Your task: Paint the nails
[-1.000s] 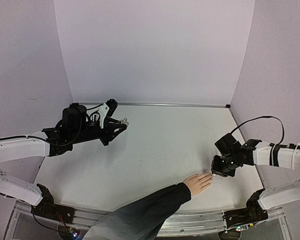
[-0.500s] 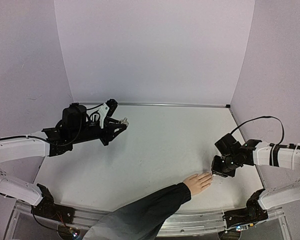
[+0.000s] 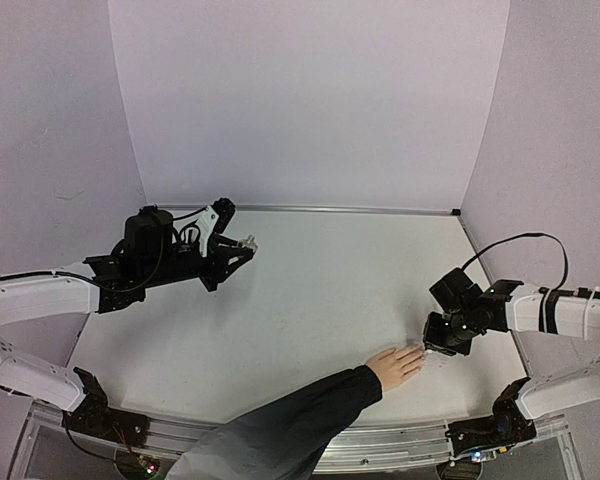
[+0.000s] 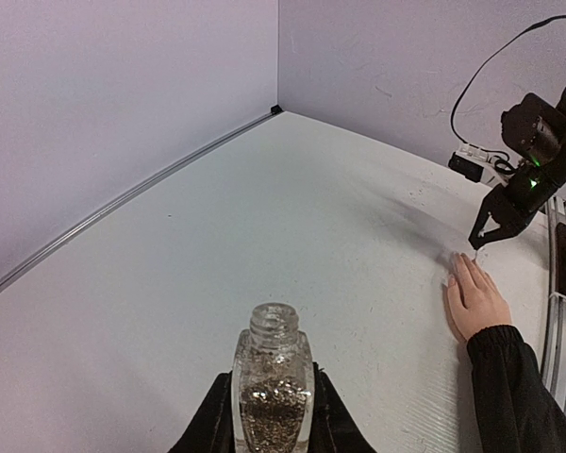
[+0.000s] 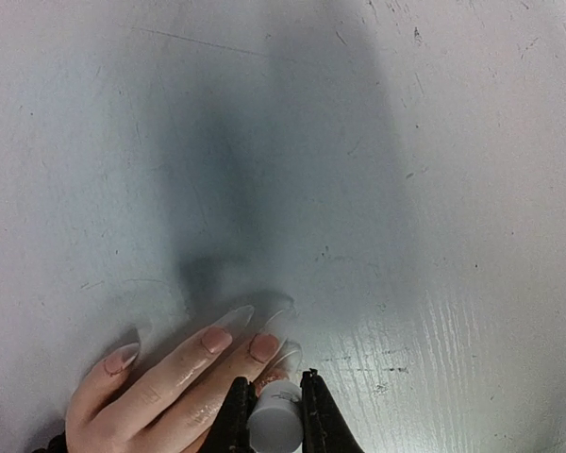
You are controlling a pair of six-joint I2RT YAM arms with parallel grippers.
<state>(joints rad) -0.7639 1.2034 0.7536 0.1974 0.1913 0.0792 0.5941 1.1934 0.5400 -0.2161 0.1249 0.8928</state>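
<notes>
A pale hand with a long black sleeve lies flat near the table's front right. Its nails are pinkish with long clear tips. My right gripper is shut on a small white brush cap, right over one fingertip nail; the brush itself is hidden under the cap. In the top view that gripper sits at the fingertips. My left gripper is shut on a clear glass bottle, uncapped, with glittery polish inside, held above the table at the back left.
The white table is walled by pale lilac panels at the back and sides. A metal rail runs along the front edge. A black cable loops above the right arm.
</notes>
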